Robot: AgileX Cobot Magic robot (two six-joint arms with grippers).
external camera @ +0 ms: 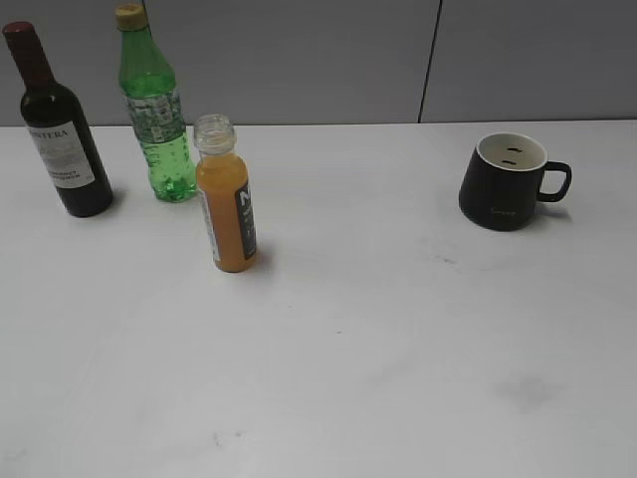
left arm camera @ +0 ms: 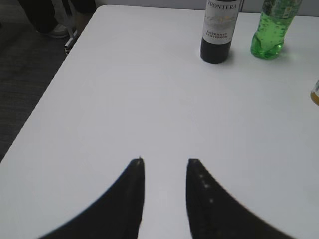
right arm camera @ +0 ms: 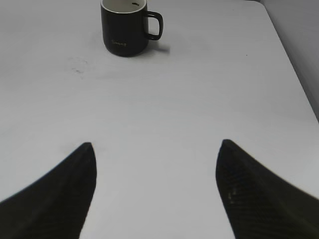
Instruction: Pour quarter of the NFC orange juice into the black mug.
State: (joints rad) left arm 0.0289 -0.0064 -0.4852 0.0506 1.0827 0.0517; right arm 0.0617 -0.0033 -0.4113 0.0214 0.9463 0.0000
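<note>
While your left gripper [left arm camera: 165,162] hangs over bare table [external camera: 348,329] with its fingers partly apart on nothing, your right gripper [right arm camera: 155,144] stands spread wide, also empty. The NFC orange juice [external camera: 227,199] stands uncapped left of centre, near the green bottle [external camera: 154,105]; the black mug [external camera: 506,179] sits far right.

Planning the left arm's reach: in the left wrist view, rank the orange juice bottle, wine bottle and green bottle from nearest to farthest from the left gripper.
From the left gripper:
1. NFC orange juice, a sliver at the right edge.
2. Wine bottle, ahead, slightly right.
3. Green bottle, beside it, further right.
</note>
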